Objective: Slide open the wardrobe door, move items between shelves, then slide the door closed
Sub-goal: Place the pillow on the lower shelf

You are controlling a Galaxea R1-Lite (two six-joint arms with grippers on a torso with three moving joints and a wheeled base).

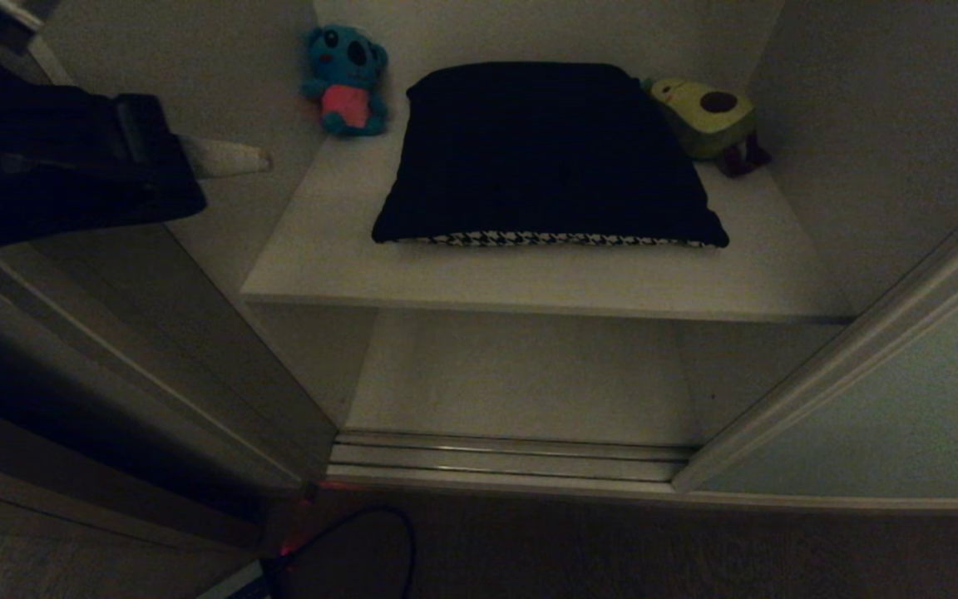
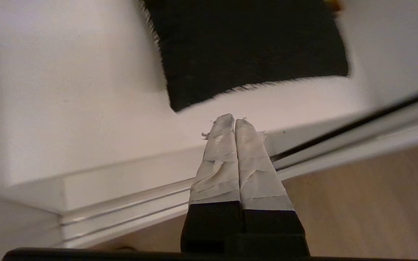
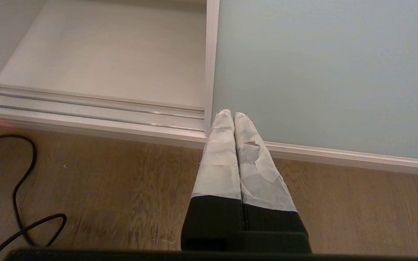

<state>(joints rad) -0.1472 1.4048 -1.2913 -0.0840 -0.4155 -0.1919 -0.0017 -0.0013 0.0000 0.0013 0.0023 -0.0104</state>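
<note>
The sliding wardrobe door (image 1: 903,391) (image 3: 321,69) is pushed to the right, so the wardrobe stands open. A black cushion (image 1: 545,150) (image 2: 249,43) with a houndstooth underside lies flat on the upper shelf (image 1: 321,249) (image 2: 85,108). The lower shelf (image 1: 520,374) (image 3: 114,54) is bare. My left gripper (image 1: 261,158) (image 2: 234,120) is shut and empty, raised at the wardrobe's left side, short of the cushion's near corner. My right gripper (image 3: 233,114) is shut and empty, low over the floor by the door's leading edge.
A blue plush toy (image 1: 346,79) and an avocado plush (image 1: 708,116) sit at the back of the upper shelf, one on each side of the cushion. Silver floor rails (image 1: 512,457) (image 3: 85,108) run along the opening. A black cable (image 1: 362,532) (image 3: 16,188) lies on the wood floor.
</note>
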